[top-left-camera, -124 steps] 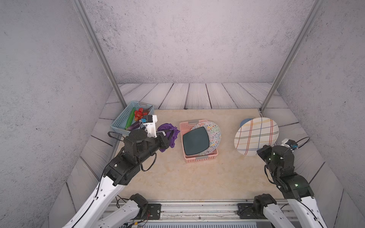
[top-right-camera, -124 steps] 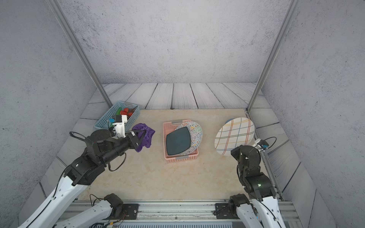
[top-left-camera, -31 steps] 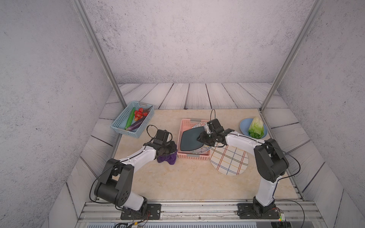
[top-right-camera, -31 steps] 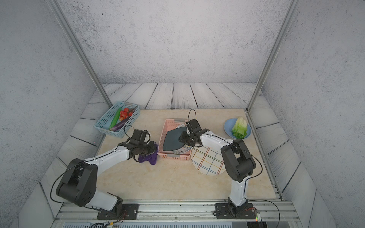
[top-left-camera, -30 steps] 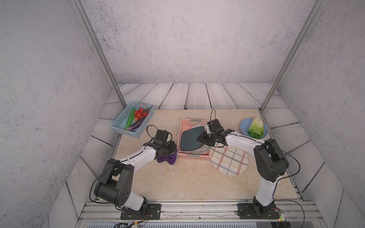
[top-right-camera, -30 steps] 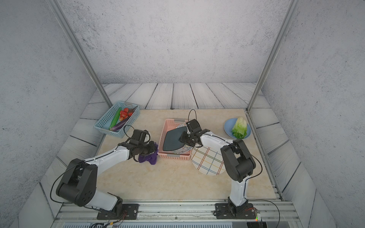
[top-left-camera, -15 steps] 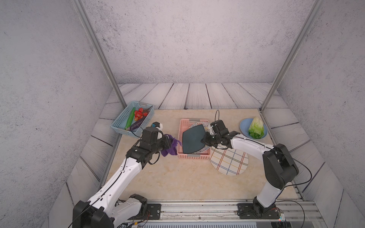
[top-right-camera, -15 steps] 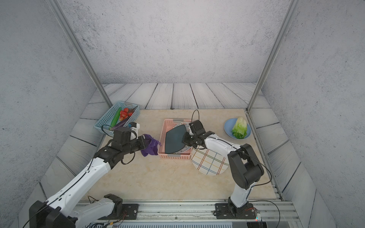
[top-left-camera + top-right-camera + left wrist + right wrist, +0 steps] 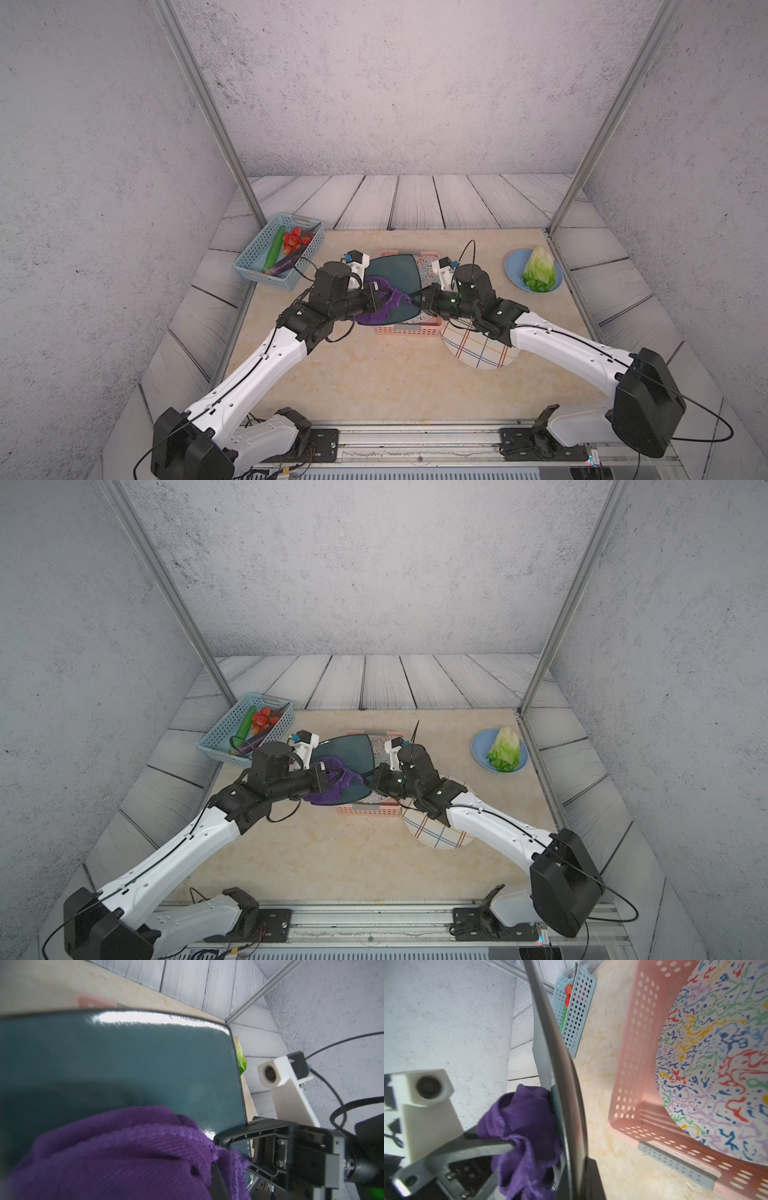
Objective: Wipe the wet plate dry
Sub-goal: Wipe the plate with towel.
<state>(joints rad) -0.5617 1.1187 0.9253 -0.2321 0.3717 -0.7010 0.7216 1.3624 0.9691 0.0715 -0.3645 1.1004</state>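
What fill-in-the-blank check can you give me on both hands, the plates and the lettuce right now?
1. The left hand presses the ____ cloth against the dark teal plate.
2. The right hand is shut on that plate's ____.
3. The speckled plate lies in the ____ basket.
4. The lettuce sits on a ____ plate.
Missing words: purple; edge; pink; blue.
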